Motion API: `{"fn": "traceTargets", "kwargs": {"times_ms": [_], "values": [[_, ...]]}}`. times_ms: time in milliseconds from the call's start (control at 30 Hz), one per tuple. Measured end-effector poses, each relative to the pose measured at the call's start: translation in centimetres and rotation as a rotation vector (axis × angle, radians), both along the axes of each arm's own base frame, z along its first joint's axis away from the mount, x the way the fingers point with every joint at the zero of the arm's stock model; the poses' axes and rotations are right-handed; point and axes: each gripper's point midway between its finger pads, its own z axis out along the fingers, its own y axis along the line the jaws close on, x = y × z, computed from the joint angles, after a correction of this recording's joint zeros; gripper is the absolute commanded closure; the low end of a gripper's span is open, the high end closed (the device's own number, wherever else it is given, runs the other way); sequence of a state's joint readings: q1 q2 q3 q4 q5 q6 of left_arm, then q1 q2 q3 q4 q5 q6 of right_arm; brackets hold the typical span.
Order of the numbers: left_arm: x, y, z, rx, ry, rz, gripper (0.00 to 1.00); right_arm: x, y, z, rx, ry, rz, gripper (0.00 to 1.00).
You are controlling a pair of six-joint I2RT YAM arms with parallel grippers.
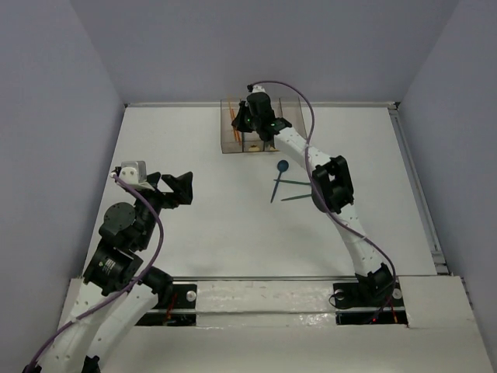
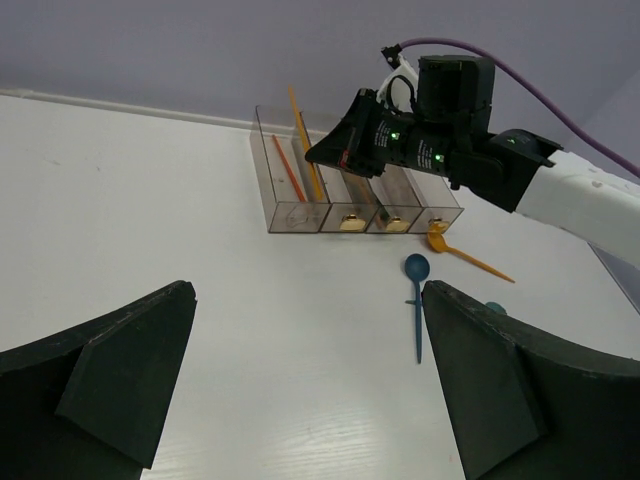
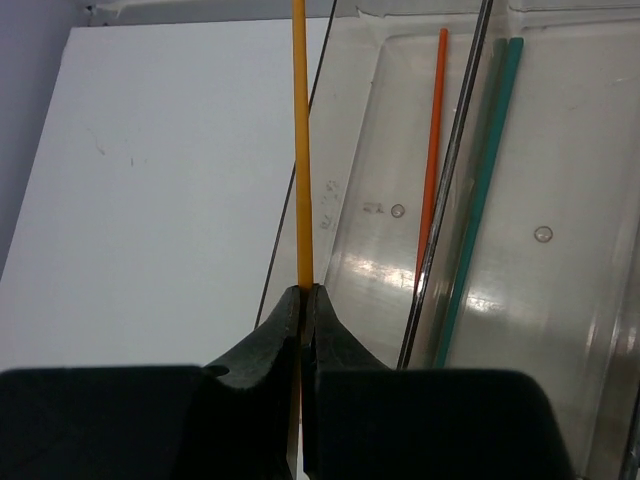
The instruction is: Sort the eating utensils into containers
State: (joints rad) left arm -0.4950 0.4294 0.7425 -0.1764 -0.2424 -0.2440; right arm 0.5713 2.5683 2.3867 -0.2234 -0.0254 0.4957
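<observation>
The containers [image 1: 233,144] are a row of joined clear bins at the table's far edge. My right gripper [image 3: 307,290] is shut on a thin orange stick [image 3: 300,150], holding it tilted over the outer wall of the leftmost bin [image 2: 290,205]. A red stick [image 3: 432,150] lies in that bin, and a teal piece [image 3: 485,170] lies in the bin beside it. On the table in front of the bins lie a blue spoon [image 1: 279,172], two teal pieces [image 1: 296,190] and an orange spoon [image 2: 465,255]. My left gripper [image 2: 308,290] hovers open over bare table at the left.
Grey walls close in the white table on three sides. The right arm's elbow [image 1: 332,185] hangs just right of the loose utensils. A raised rail [image 1: 415,186] runs along the table's right edge.
</observation>
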Motion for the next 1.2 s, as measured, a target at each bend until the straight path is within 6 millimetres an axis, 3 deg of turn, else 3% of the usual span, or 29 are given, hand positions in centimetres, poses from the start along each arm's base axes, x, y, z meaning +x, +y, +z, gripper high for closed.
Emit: {"fn": "traceTargets", "kwargs": {"times_ms": [133, 267, 367, 533, 667, 733, 767, 833, 900, 1000, 1067, 1200], "values": [[0.0, 0.0, 0.0, 0.0, 0.0, 0.0, 0.01, -0.2, 0.5, -0.6, 0.025, 0.023, 0.017, 0.87], [0.0, 0.0, 0.0, 0.001, 0.001, 0.0, 0.01, 0.0, 0.9, 0.0, 0.054, 0.018, 0.013, 0.57], [0.1, -0.1, -0.1, 0.002, 0.004, 0.0, 0.01, 0.2, 0.9, 0.4, 0.07, 0.013, 0.006, 0.46], [0.2, -0.1, -0.2, 0.004, 0.007, 0.0, 0.01, 0.6, 0.3, 0.4, 0.073, 0.013, -0.005, 0.46], [0.1, -0.1, -0.2, 0.004, 0.007, -0.002, 0.01, -0.5, -1.6, 0.0, 0.028, 0.038, -0.02, 0.58], [0.1, -0.1, -0.2, 0.004, 0.008, -0.003, 0.01, -1.9, -3.4, 0.3, -0.001, 0.034, -0.029, 0.63], [0.1, -0.2, -0.2, 0.004, 0.008, -0.004, 0.01, -3.8, -5.4, 0.3, -0.041, 0.05, -0.042, 0.65], [0.1, -0.2, -0.2, 0.004, 0.007, -0.007, 0.01, -5.7, -7.6, 1.4, -0.066, 0.048, -0.058, 0.66], [0.1, -0.2, -0.2, 0.005, 0.008, -0.009, 0.01, -8.1, -10.7, 3.1, -0.082, 0.011, -0.084, 0.67], [0.1, -0.4, -0.3, 0.005, 0.009, -0.021, 0.01, -11.6, -15.8, 4.1, -0.115, -0.007, -0.151, 0.68], [0.0, -0.6, -0.2, 0.005, 0.008, -0.027, 0.01, -14.3, -19.4, 3.6, -0.137, 0.005, -0.211, 0.68], [0.0, -0.7, -0.3, 0.005, 0.008, -0.036, 0.01, -17.5, -24.1, 0.7, -0.2, 0.073, -0.315, 0.67]]}}
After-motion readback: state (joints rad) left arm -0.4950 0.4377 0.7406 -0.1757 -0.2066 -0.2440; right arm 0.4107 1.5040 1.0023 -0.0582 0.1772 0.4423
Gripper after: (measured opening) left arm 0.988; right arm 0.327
